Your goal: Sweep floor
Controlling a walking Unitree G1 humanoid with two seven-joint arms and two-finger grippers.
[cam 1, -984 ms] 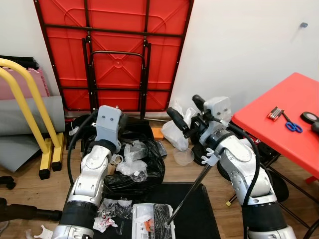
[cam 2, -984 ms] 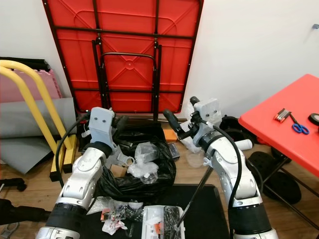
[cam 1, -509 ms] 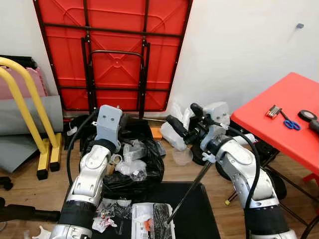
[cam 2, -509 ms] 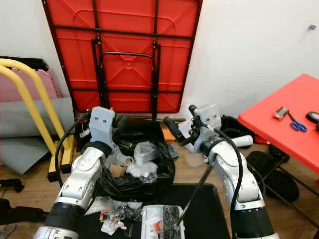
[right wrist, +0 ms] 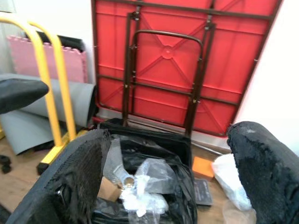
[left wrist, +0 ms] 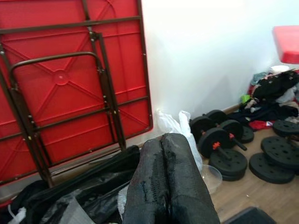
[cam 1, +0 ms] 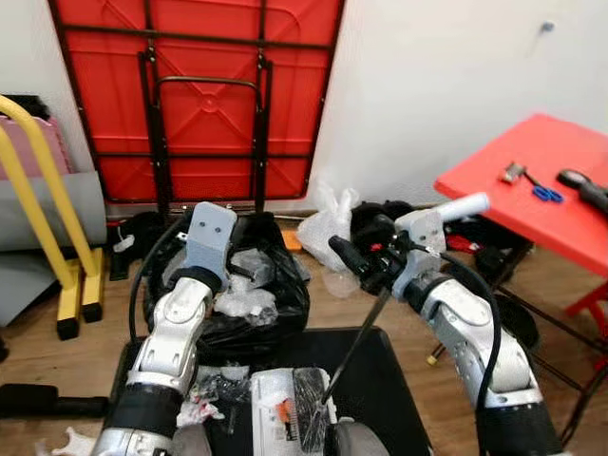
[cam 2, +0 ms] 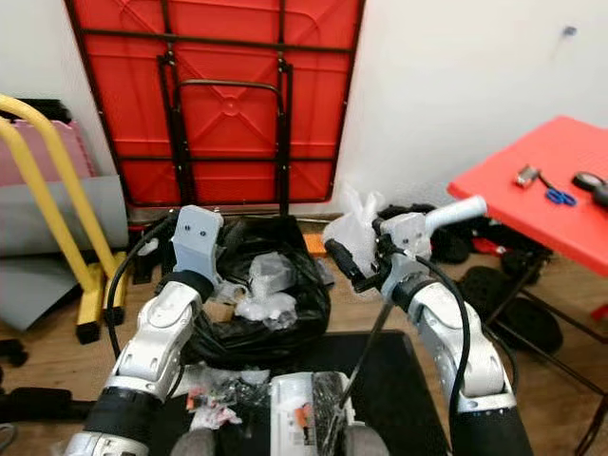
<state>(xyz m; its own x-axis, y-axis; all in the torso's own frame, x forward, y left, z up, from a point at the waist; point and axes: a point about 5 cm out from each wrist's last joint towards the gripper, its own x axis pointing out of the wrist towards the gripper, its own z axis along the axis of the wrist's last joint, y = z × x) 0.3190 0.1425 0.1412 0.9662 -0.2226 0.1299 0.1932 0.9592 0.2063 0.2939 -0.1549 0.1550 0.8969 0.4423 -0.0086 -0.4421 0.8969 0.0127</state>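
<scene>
**Both arms raised over a full rubbish bag, sweeping not visibly under way**

A folded red table leans against the far wall, with a yellow frame at far left and a second red table standing at right, scissors on its top. Dumbbell weights lie on the wooden floor by the wall. In the middle sits an open black rubbish bag stuffed with clear plastic; a white plastic bag lies just beyond it.

The left gripper hovers above the bag, fingers pressed together with nothing between them. The right gripper is held up right of the bag, fingers spread wide and empty. A thin dark rod, likely a broom or dustpan handle, slants down under the right arm towards litter near the robot's feet.

Risks, as I judge them: the right arm could knock the unheld rod over, and a low left arm could snag the bag and spill it.
</scene>
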